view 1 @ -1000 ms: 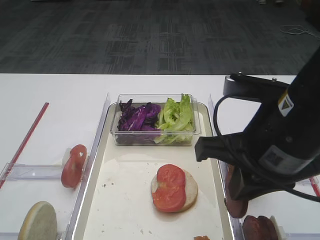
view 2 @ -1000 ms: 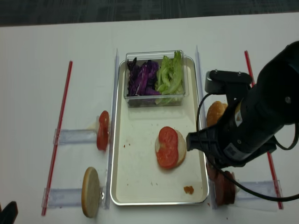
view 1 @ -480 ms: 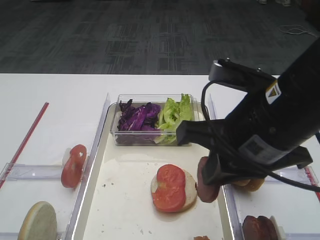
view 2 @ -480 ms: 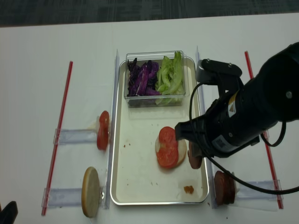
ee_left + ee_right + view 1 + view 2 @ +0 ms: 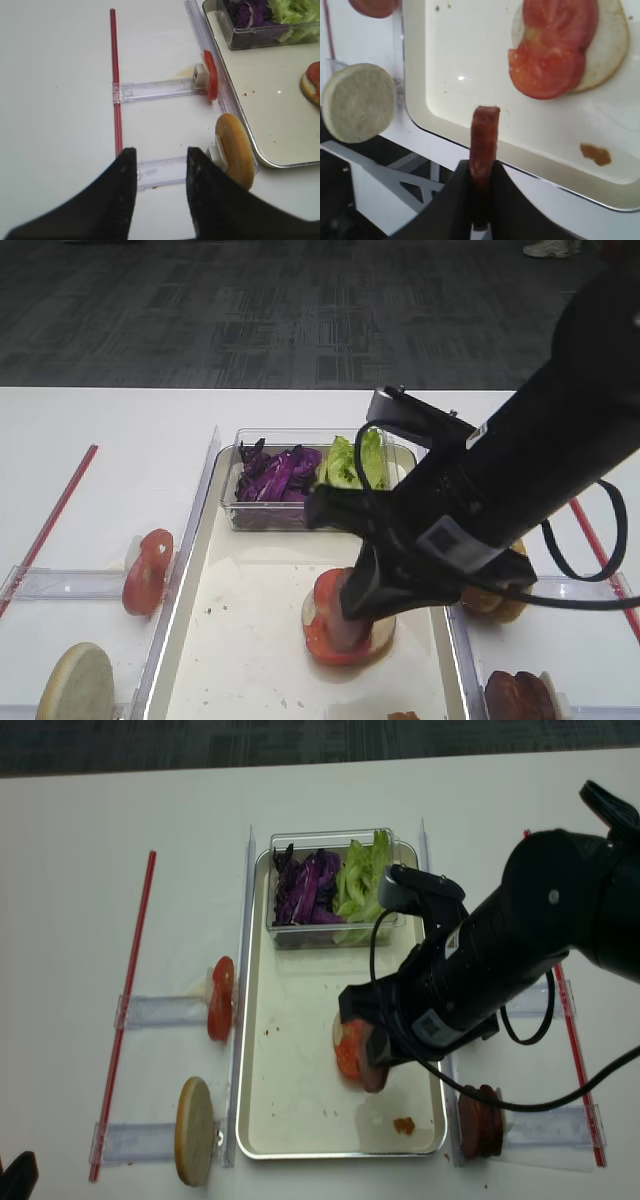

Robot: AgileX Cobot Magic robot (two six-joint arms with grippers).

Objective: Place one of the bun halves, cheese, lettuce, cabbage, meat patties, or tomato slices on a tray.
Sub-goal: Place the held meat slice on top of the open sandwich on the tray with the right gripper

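My right gripper [image 5: 481, 175] is shut on a meat patty [image 5: 484, 142], held on edge. In the high view the patty [image 5: 350, 625] hangs over the cream tray [image 5: 250, 640], just above a bun half [image 5: 607, 50] topped with tomato slices [image 5: 550, 50]. The arm hides part of that bun. My left gripper [image 5: 157, 155] stands open and empty over the table left of the tray, near a bun half [image 5: 234, 150] standing on edge in a clear holder.
A clear tub at the tray's back holds cabbage [image 5: 275, 475] and lettuce [image 5: 350, 465]. A tomato slice [image 5: 147, 570] stands left of the tray. More meat patties [image 5: 480, 1120] and a bun [image 5: 495, 600] sit right of it. Red strips [image 5: 125, 1010] lie along the table's sides.
The right arm has carried the patty leftward from the holder on the right, over the tray's rim, to above the tomato-topped bun. Nothing else moved.
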